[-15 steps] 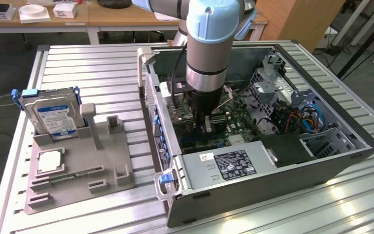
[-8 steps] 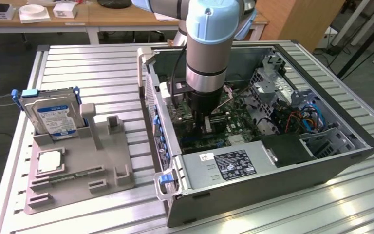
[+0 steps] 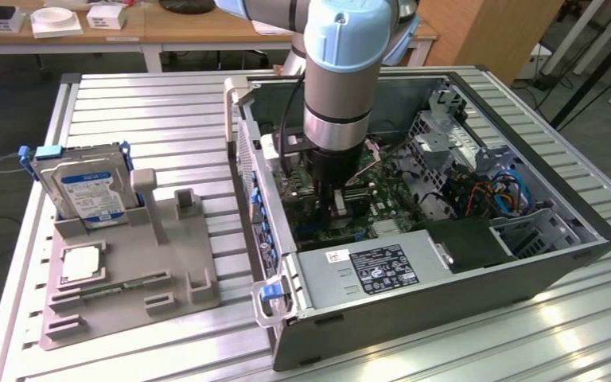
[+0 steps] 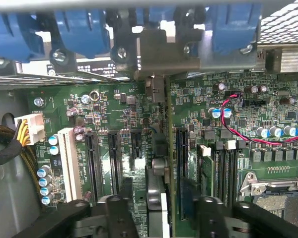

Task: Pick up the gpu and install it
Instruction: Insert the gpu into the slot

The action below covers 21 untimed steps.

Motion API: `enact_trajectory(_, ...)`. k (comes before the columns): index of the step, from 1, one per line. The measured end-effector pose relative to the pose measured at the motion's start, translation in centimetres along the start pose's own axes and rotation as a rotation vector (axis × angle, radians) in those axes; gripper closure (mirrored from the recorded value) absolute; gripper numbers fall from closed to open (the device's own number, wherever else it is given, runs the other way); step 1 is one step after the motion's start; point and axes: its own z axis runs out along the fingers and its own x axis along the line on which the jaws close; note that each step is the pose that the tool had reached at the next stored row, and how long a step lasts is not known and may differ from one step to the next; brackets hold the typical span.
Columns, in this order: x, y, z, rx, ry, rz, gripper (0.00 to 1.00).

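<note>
With the fingers [image 4: 116,215] spread clear either side of the upright gpu [image 4: 159,171] in its motherboard [image 4: 268,99] slot, a good release probably means parting evenly without nudging it askew.

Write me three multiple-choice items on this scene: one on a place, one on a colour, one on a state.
1. Where is the boxy silver hard drive with the blue-white label?
A. Inside the computer case
B. In the grey plastic holder, on the exterior view's left of the case
C. On the wooden desk behind

2. What colour is the rounded cap on the robot arm's joint?
A. Light blue
B. Red
C. Yellow

3. In what state is the dark grey metal computer case?
A. Shut with its side panel on
B. Standing upright on its feet
C. Lying on its side with the panel off

Key: 1 B, the drive stands in the holder's slot. 2 A, the cap is pale blue. 3 C, the green motherboard is exposed from above.
</note>
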Motion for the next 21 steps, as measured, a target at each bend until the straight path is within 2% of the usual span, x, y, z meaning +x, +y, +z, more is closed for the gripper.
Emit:
enact_trajectory(1, 0.0, 0.00, 0.00, 0.0000, 0.0000, 0.000, 0.45)
enact_trajectory(3, 0.0, 0.00, 0.00, 0.0000, 0.0000, 0.000, 0.45)
enact_trajectory(4, 0.0, 0.00, 0.00, 0.0000, 0.0000, 0.000, 0.38)
enact_trajectory(7, 0.0, 0.00, 0.00, 0.0000, 0.0000, 0.000, 0.38)
enact_trajectory(9, 0.0, -0.01, -0.11, -0.0003, -0.0033, 0.000, 0.38)
enact_trajectory(12, 0.0, -0.05, -0.46, -0.0018, -0.0033, 0.001, 0.38)
enact_trajectory(15, 0.0, -0.12, -0.77, -0.0071, -0.0029, 0.002, 0.38)
enact_trajectory(17, 0.0, -0.21, -1.06, -0.0142, -0.0021, 0.003, 0.38)
enact_trajectory(21, 0.0, -0.53, -1.38, -0.0245, -0.0014, 0.003, 0.38)
